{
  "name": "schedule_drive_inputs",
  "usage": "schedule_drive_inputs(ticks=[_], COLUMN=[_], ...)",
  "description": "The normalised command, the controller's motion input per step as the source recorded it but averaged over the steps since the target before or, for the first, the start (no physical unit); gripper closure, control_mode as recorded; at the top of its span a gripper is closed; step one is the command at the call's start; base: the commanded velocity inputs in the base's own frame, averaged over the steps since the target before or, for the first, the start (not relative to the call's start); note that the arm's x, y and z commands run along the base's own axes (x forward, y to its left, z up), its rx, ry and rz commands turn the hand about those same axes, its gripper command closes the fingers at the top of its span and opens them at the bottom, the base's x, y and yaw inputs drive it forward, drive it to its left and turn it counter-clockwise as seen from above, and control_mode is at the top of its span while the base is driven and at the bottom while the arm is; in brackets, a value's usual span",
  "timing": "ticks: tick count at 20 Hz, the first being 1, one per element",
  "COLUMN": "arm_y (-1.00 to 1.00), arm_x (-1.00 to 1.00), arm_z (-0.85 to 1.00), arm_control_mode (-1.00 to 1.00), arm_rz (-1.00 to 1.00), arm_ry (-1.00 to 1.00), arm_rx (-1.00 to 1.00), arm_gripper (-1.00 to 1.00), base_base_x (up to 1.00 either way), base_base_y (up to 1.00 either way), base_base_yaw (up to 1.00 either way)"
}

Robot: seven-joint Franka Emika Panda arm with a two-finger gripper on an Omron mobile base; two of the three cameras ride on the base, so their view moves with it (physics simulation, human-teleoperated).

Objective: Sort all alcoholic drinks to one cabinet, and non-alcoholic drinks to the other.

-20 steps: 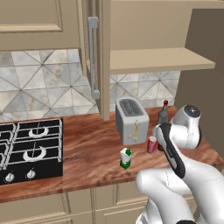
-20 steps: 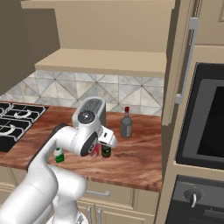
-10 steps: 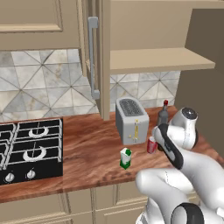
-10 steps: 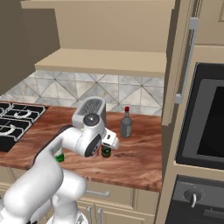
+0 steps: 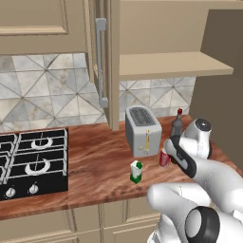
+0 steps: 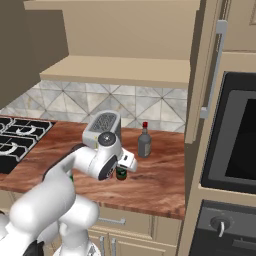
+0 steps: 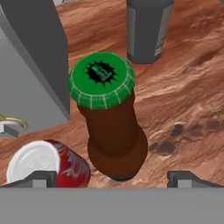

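From above in the hand view I see the brown beer bottle with its green cap, standing on the wooden counter. My gripper is open over it, one fingertip on each side and neither touching it. The red soda can stands close beside the bottle, and the grey glass bottle is just beyond. From the right base, the gripper hovers over the beer bottle, with the red-capped grey bottle behind. The green-and-white carton and red can stand in front of the toaster. An open cabinet's shelf is bare.
The silver toaster stands right beside the drinks. The open cabinet door with its grey bar handle hangs over the counter. A black gas hob lies to the left. A built-in oven fills the wall at the right.
The hand has shifted slightly down and to the right over the beer bottle. Its jaws stay wide open. The drinks have not moved.
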Motion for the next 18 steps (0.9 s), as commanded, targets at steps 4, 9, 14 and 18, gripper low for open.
schedule_drive_inputs(ticks=[4,9,14,18], arm_y=[-0.01,-0.07,-0.03,0.00], arm_x=[0.06,0.02,0.02,0.06], arm_z=[0.00,0.00,-0.05,-0.04], arm_control_mode=[-1.00,-1.00,-1.00,-1.00], arm_rz=[0.00,0.00,0.00,0.00], arm_ry=[-0.01,-0.01,0.00,0.00], arm_rx=[0.00,0.01,0.00,0.00], arm_gripper=[-1.00,-1.00,-1.00,-1.00], base_base_x=[0.00,0.00,0.00,0.00], base_base_y=[0.00,0.00,0.00,0.00], base_base_yaw=[0.00,0.00,0.00,0.00])
